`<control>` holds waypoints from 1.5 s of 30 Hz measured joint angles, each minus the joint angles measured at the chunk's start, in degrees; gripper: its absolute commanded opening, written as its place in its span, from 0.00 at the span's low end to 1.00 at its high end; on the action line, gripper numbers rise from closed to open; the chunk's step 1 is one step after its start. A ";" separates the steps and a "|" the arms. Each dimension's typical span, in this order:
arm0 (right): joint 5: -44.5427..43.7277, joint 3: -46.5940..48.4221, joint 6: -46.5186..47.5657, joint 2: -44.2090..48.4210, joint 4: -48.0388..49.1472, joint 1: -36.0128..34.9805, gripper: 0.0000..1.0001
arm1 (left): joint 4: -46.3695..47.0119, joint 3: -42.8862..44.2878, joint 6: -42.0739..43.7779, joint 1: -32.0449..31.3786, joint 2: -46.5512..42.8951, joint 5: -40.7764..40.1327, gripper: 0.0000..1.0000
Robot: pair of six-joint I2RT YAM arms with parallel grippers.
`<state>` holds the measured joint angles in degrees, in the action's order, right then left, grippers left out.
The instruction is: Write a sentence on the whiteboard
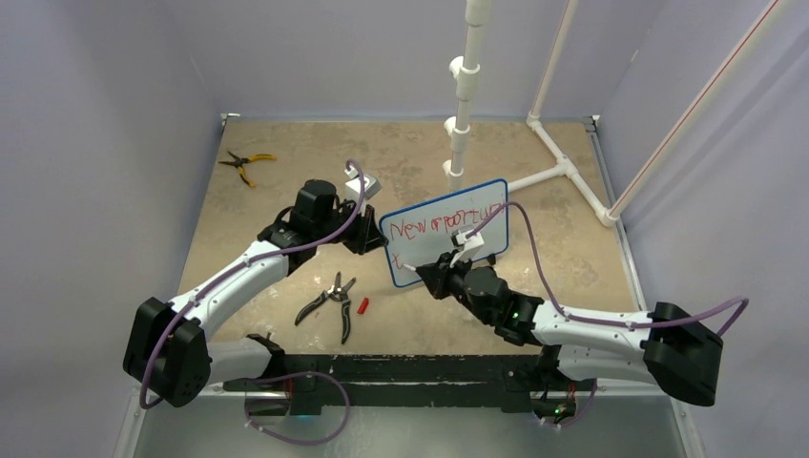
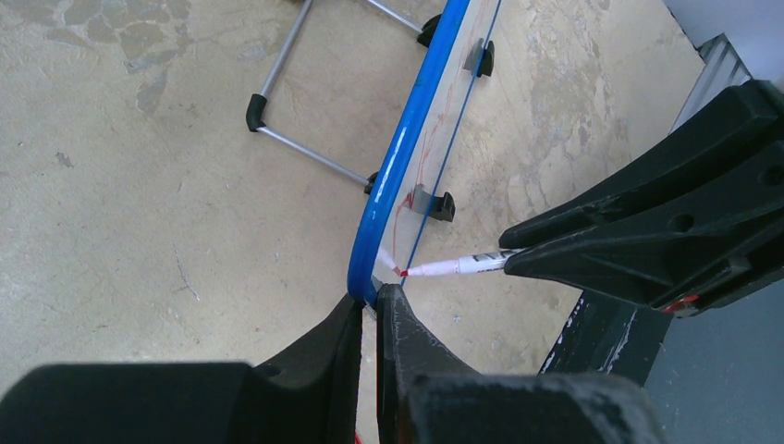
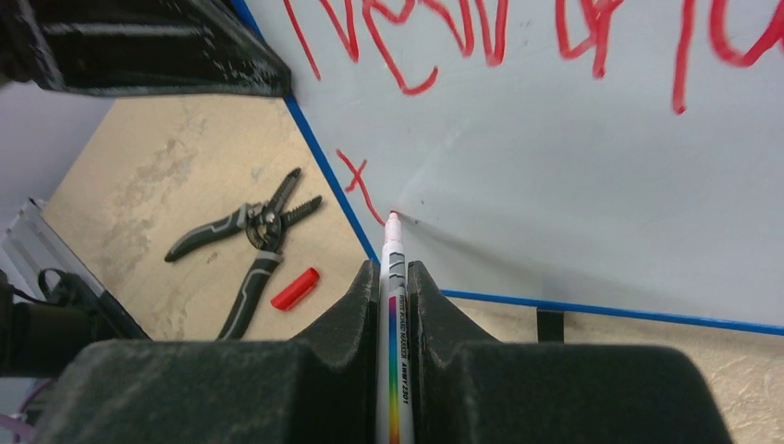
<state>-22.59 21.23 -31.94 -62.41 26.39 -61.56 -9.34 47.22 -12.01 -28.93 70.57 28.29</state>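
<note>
The whiteboard (image 1: 425, 250), white with a blue frame, stands tilted at the table's middle. The sentence (image 1: 448, 221) runs in red along its top row, and a short red stroke (image 3: 356, 180) begins a second row at the lower left. My left gripper (image 2: 374, 298) is shut on the board's blue frame (image 2: 407, 139) at its left edge. My right gripper (image 3: 395, 268) is shut on a white marker (image 3: 396, 314). The marker's red tip touches the board just right of that stroke. In the left wrist view the marker (image 2: 453, 266) meets the board's face from the right.
Black wire strippers (image 1: 329, 301) and the red marker cap (image 1: 363, 306) lie in front of the board on the left. Yellow-handled pliers (image 1: 246, 162) lie at the back left. A white pipe frame (image 1: 463, 95) rises behind the board. The board's metal stand legs (image 2: 305, 153) reach out behind it.
</note>
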 measured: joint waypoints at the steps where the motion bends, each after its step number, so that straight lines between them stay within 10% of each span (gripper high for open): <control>1: -0.52 0.00 0.02 0.79 -0.24 0.02 0.00 | 0.00 0.00 0.00 0.00 0.00 0.02 0.00; 45: -1.73 -1.07 -1.20 3.72 -2.38 0.07 0.00 | 0.00 0.00 0.00 0.00 0.00 0.02 0.00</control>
<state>-24.32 20.16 -33.15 -58.70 24.01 -61.49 -9.34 47.22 -12.01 -28.93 70.57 28.32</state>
